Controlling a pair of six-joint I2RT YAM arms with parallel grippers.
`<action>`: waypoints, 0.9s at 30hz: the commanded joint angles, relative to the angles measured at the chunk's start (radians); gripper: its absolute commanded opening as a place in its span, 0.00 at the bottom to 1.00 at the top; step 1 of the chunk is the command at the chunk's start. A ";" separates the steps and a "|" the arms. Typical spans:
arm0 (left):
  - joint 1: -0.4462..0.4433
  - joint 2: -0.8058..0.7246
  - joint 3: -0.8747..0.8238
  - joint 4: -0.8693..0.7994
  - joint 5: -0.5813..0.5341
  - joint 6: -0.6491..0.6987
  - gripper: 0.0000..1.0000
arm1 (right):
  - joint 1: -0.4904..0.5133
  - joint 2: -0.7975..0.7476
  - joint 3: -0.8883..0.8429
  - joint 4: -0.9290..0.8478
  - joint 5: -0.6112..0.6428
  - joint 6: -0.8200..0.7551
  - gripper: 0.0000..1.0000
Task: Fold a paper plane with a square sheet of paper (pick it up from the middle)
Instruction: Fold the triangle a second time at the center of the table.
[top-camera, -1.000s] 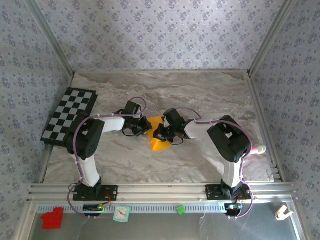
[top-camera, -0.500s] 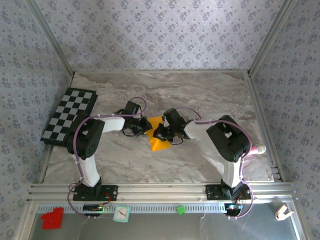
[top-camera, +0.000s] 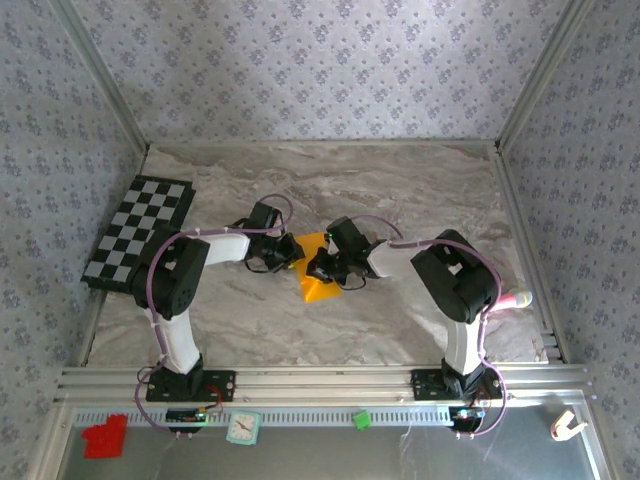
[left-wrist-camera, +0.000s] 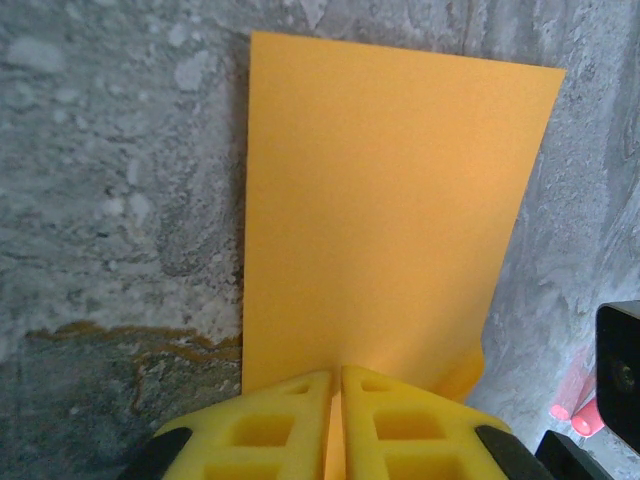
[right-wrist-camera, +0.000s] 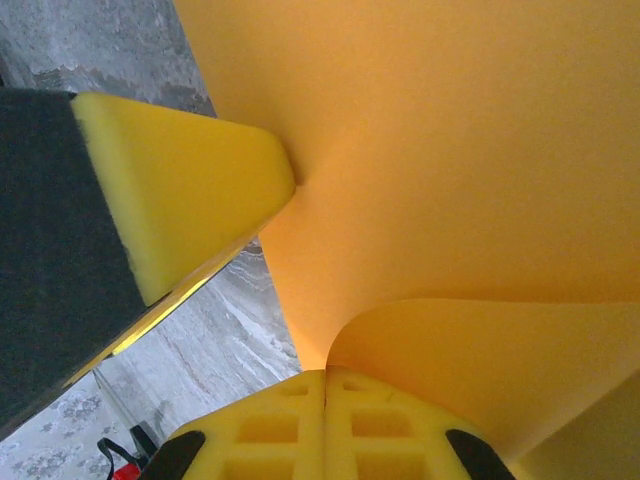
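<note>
Left claw (top-camera: 289, 251), right claw (top-camera: 319, 267) pinching paper (top-camera: 320, 289)

no readable txt, no labels, no nos. anywhere

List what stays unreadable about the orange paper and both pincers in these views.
- Top external: the orange paper is too small to read its creases; the left pincer and right pincer cover parts of its middle and sides.
- Left wrist: the paper's near edge is hidden behind the left pincer's fingers.
- Right wrist: the sheet runs off the top and right edges; the right pincer's own fingers hide how deep its bite goes.
</note>
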 joint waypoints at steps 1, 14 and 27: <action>0.000 0.044 -0.011 -0.075 -0.028 0.005 0.14 | 0.005 0.022 0.011 0.013 0.021 0.017 0.01; -0.001 0.045 -0.011 -0.075 -0.029 0.001 0.14 | 0.004 0.021 0.002 0.025 0.034 0.028 0.01; -0.001 0.047 -0.012 -0.075 -0.029 -0.001 0.14 | -0.001 0.023 -0.009 0.039 0.043 0.040 0.01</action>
